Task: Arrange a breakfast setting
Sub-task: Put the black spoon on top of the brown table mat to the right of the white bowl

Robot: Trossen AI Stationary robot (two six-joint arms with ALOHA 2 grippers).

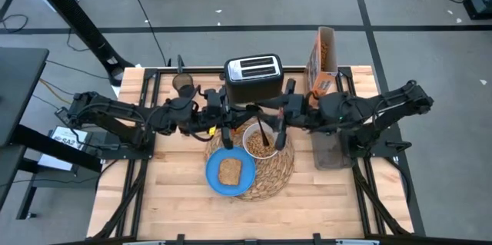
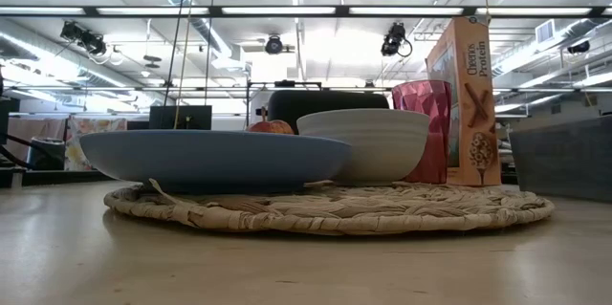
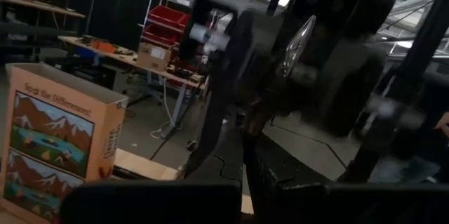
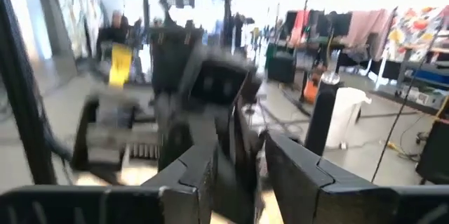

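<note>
The metal spoon (image 1: 264, 133) is above the white bowl (image 1: 260, 142) of cereal on the woven placemat (image 1: 278, 170), pinched by my left gripper. Beside it, my right gripper is partly open.

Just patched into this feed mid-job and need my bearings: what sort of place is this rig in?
Most likely a robotics lab or workshop, not a home kitchen. The wooden table stands on a marked concrete floor, ceiling strip lights and mounted cameras hang above, and workbenches with red bins fill the background.

Cereal box (image 3: 59, 147) beside blurred dark arm (image 3: 330, 62), possibly right arm; workbench (image 3: 133, 59) behind.
</note>
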